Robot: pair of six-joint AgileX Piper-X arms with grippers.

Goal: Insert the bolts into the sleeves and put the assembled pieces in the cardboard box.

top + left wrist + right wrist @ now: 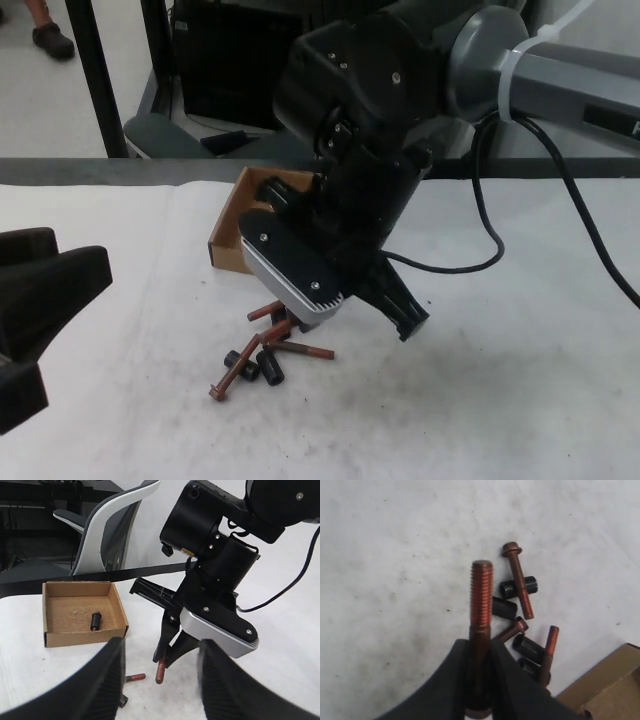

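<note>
My right gripper (479,680) is shut on a copper bolt (481,605) whose threaded end sticks out past the fingers. It hangs just above a small pile of copper bolts (518,580) and black sleeves (504,607) on the white bench. The left wrist view shows the same held bolt (160,672) near the bench surface. The cardboard box (82,630) sits just behind the pile and holds one black sleeve with a bolt in it (94,620). My left gripper (161,647) is open and holds nothing, at the left side of the bench (40,340), facing the box and the right gripper.
The loose bolts (305,349) and sleeves (270,365) lie in front of the box (228,245). A black cable (480,255) trails over the bench to the right. A chair (110,525) stands beyond the bench's far edge.
</note>
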